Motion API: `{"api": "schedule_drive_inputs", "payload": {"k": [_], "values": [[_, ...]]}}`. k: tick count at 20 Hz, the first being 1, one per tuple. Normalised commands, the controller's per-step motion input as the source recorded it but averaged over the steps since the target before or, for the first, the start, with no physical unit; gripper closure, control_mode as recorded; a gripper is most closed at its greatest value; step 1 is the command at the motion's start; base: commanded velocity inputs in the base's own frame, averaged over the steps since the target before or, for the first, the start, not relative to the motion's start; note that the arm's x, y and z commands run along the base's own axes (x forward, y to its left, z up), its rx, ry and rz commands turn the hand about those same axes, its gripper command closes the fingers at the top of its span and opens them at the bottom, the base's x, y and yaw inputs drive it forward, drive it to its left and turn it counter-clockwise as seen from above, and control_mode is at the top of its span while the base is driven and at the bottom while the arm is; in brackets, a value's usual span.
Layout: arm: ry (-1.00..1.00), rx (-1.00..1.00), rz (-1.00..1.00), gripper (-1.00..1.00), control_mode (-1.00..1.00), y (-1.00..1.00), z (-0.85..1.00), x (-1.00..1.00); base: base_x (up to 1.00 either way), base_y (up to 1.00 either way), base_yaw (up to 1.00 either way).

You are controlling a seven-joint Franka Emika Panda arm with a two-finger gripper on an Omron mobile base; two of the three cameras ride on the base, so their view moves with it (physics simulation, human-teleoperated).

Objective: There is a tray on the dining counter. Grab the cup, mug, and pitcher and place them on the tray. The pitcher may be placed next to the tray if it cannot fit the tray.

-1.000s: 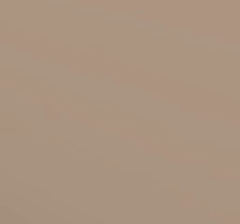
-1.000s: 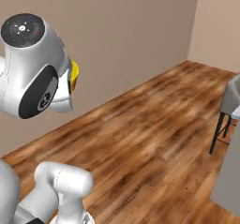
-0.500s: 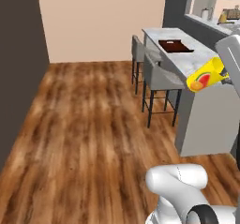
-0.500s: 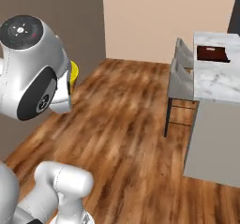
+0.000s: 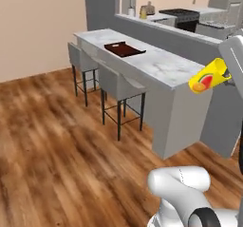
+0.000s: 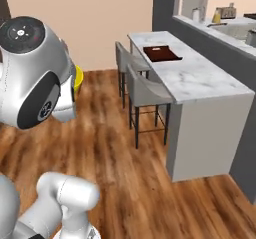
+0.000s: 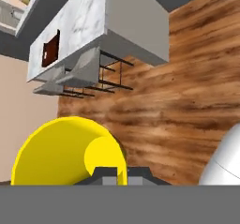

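The small yellow handleless cup (image 5: pixel 209 77) with its red and green fruit picture is held in the pincer (image 7: pixel 116 175), clamped on its rim and carried tilted in the air, off the near end of the long white marble bench (image 5: pixel 161 65). The dark reddish-brown rectangular tray (image 5: pixel 124 48) lies on that bench, towards its far end. Two grey stools (image 6: pixel 146 91) stand along the bench's side on the wooden floor (image 5: pixel 57 145).

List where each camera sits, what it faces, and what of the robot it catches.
Left base view: behind the arm's left, facing the dining counter with the tray; shows the arm's base and the cup carried at right.
Right base view: behind the arm's right, facing the same counter and tray; a big arm joint hides most of the cup.
Hand view: on the hand, rolled, looking past the cup at floor and counter.
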Motion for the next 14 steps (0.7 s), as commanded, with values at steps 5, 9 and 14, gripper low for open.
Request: {"api": "schedule_drive_inputs", "payload": {"k": [5, 9, 14], "values": [[0.00, 0.00, 0.00, 1.00, 1.00, 0.00, 0.00, 0.00, 0.84, 1.00, -0.73], [0.00, 0.00, 0.00, 1.00, 1.00, 0.00, 0.00, 0.00, 0.80, 1.00, -0.72], [0.00, 0.00, 0.00, 1.00, 1.00, 0.00, 0.00, 0.00, 0.80, 1.00, -0.73]]}}
